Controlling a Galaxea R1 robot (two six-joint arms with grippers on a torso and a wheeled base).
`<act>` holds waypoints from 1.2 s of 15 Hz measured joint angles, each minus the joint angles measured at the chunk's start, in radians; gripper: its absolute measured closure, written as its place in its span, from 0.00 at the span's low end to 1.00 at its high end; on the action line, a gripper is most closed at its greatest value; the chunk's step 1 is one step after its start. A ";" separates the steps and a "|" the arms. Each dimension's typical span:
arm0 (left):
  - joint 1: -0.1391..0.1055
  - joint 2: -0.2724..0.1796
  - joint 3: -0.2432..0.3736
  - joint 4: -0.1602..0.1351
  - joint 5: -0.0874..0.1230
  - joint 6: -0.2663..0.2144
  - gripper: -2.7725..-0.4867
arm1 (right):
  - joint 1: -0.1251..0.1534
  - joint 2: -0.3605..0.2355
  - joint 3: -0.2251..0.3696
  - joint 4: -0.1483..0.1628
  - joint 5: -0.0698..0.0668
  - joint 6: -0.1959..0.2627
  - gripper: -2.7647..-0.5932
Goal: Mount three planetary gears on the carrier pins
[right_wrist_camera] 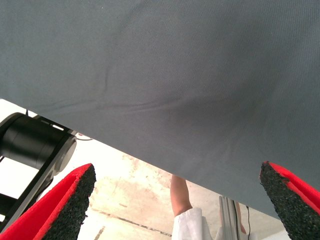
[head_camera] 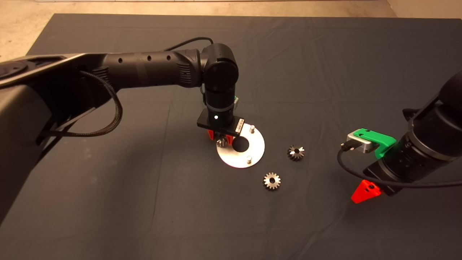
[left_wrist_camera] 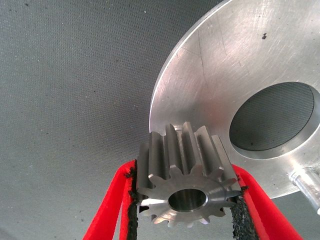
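A dark grey cloth mat (head_camera: pixel 108 202), lightly creased, covers the table. Beyond its far edge lies a pale, mottled floor (head_camera: pixel 21 32). A person's arm (right_wrist_camera: pixel 181 200) shows past the mat.

Overhead head view down on the mat (head_camera: pixel 108 202); left wrist close above plate (left_wrist_camera: pixel 240 55) (shared with head)

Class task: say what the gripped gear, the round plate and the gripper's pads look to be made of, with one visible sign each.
Gear: probably steel, with bright machined faces.
Plate: apparently brushed aluminium or steel, with fine scratches and a dull sheen.
Left gripper pads: seemingly black rubber or foam, coarse and grainy.
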 joint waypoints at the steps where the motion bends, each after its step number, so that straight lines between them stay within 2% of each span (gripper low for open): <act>1: 0.000 0.000 0.000 0.000 0.001 0.000 0.77 | 0.000 0.017 -0.025 0.000 0.000 -0.001 0.15; 4: -0.001 -0.003 0.000 0.000 0.001 0.000 0.73 | 0.000 0.129 -0.148 -0.015 -0.007 -0.022 0.15; 6: -0.001 -0.002 0.000 0.000 0.001 0.000 0.71 | 0.001 0.252 -0.232 -0.041 0.001 -0.040 0.15; 7: -0.001 -0.004 0.001 -0.002 0.000 0.000 0.68 | 0.001 0.290 -0.269 -0.050 0.010 -0.051 0.15; 8: -0.001 -0.010 0.003 -0.005 -0.001 0.000 0.64 | 0.001 0.315 -0.303 -0.064 0.009 -0.064 0.15; 10: -0.004 -0.019 0.023 -0.006 0.001 -0.011 0.64 | 0.001 0.340 -0.351 -0.074 0.006 -0.088 0.15; 11: -0.014 -0.023 0.050 -0.008 0.001 -0.022 0.60 | 0.001 0.348 -0.370 -0.084 0.000 -0.092 0.15; 13: -0.040 -0.038 0.093 -0.014 0.001 -0.048 0.57 | 0.000 0.369 -0.388 -0.103 0.001 -0.103 0.15; 14: -0.045 -0.048 0.117 -0.013 0.001 -0.066 0.57 | 0.000 0.375 -0.391 -0.108 0.002 -0.108 0.15; 16: -0.045 -0.077 0.218 -0.015 0.004 -0.131 0.52 | -0.008 0.378 -0.403 -0.123 0.002 -0.115 0.15; 18: -0.045 -0.093 0.325 -0.020 0.004 -0.210 0.51 | -0.032 0.382 -0.415 -0.140 0.002 -0.117 0.15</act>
